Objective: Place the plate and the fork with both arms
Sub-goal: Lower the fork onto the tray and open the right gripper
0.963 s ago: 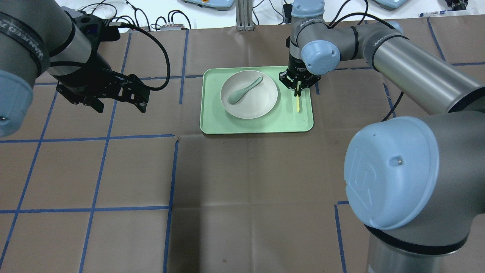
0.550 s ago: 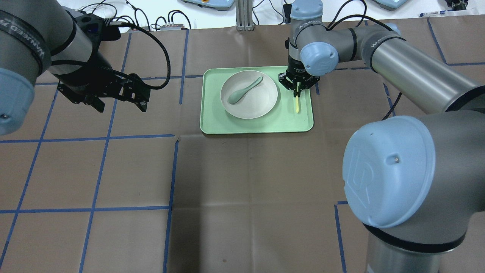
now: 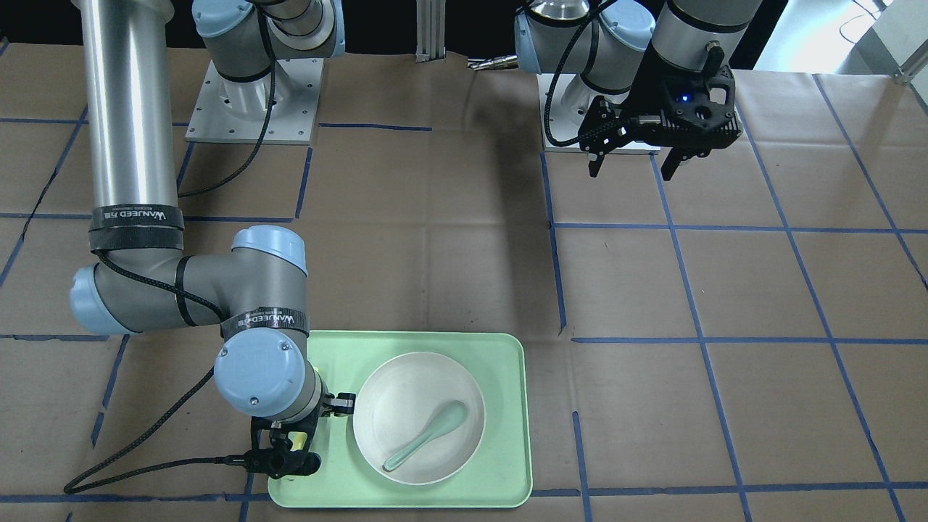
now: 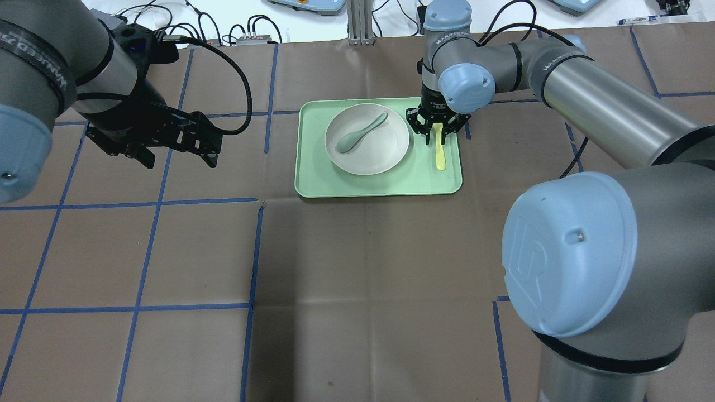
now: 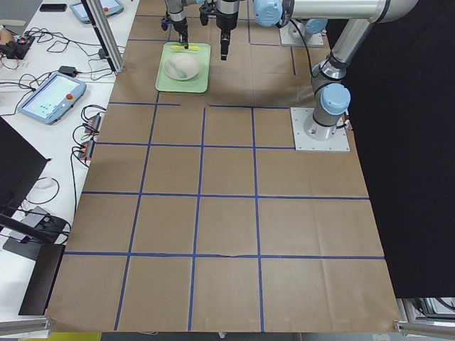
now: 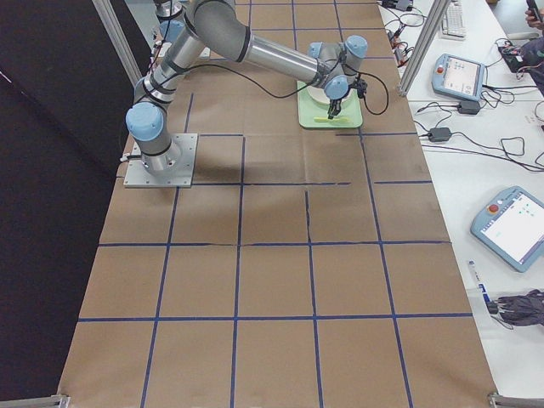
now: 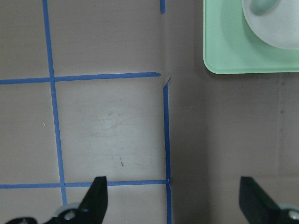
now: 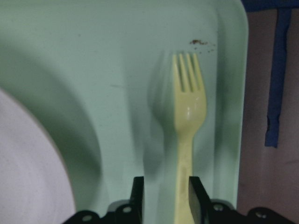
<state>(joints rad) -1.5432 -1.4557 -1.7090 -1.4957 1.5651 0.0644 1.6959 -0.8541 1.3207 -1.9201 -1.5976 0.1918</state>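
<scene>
The off-white plate sits in the pale green tray with a grey-green spoon lying in it. The pale-yellow fork is at the tray's right side. My right gripper points straight down over the fork's handle. In the right wrist view the handle runs between the fingers, tines pointing away, and the fork casts a shadow on the tray beside it. The jaws are slightly open around it. My left gripper is open and empty over the table, left of the tray.
The table is brown paper with a blue tape grid. The left wrist view shows the tray's corner and the plate's rim at upper right. Cables and teach pendants lie beyond the far edge.
The fork looks wider and longer in the overhead view than before. The right gripper has shifted slightly with it. The left arm has barely moved.
</scene>
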